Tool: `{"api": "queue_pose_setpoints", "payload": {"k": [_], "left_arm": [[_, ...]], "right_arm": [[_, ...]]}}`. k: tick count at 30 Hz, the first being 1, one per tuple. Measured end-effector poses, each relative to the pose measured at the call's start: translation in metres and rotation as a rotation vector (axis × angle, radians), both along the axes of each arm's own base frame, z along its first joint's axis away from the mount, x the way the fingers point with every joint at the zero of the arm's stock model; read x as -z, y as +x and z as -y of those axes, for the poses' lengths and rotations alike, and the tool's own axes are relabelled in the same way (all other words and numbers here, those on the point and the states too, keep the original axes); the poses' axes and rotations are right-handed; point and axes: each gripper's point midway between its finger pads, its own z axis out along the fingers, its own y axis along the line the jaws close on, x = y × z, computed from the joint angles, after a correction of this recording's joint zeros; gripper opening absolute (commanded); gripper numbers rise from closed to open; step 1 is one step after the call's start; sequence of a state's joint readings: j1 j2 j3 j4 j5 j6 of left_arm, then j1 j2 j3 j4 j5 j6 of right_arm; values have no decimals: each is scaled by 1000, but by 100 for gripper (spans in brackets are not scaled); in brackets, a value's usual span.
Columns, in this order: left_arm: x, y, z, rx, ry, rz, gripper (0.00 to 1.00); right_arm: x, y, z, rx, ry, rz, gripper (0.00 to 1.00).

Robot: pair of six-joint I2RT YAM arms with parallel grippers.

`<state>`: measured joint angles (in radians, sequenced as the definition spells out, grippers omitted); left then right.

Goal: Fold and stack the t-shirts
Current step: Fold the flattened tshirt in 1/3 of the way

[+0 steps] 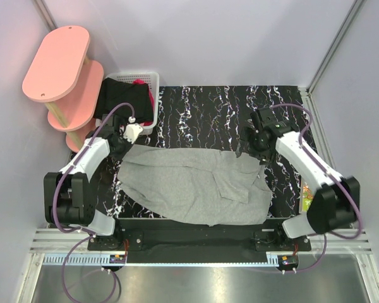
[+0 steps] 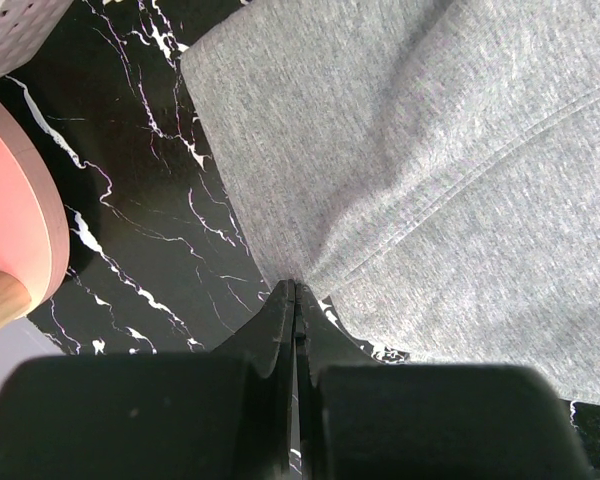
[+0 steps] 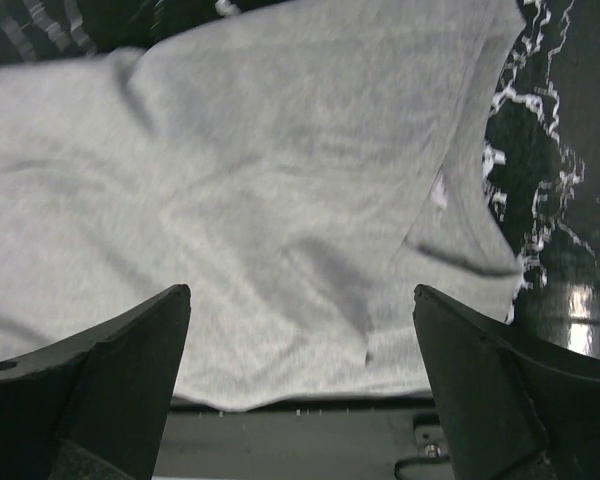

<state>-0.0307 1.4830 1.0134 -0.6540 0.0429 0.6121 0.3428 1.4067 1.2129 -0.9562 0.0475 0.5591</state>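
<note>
Left arm point(image 1: 88, 158) and right arm point(image 1: 303, 154): white shell links between black joint housings point(image 1: 66, 199). Purple cables point(image 1: 62, 183) looped from base to wrist on each. Right gripper point(image 3: 300, 295): fingers point(image 3: 120, 370) black, matte, wedge-shaped, tapering to blunt tips. Small white housing point(image 1: 134, 131) at left wrist, possibly a camera mount.

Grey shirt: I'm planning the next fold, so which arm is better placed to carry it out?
Left, probably. The left gripper is shut on a corner of the grey shirt, ready to pull it over. The right gripper hangs open above the cloth, gripping nothing.
</note>
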Motion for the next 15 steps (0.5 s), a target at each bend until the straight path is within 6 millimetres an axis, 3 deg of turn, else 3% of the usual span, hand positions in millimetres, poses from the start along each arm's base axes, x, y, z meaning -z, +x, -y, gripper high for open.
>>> {"api": "queue_pose_setpoints", "payload": {"k": [4,6,15], "left_arm": [[-3,-4,0,2,-3,11,0],[-4,-6,1,4,-5,15,0],[-5,-7,3,7,-14,19,0]], "right_arm": [[46,21,15,59,-29,-90,100],[58,25,21,77,-37,-114,100],[85,45,31,120,-35,-132,100]]}}
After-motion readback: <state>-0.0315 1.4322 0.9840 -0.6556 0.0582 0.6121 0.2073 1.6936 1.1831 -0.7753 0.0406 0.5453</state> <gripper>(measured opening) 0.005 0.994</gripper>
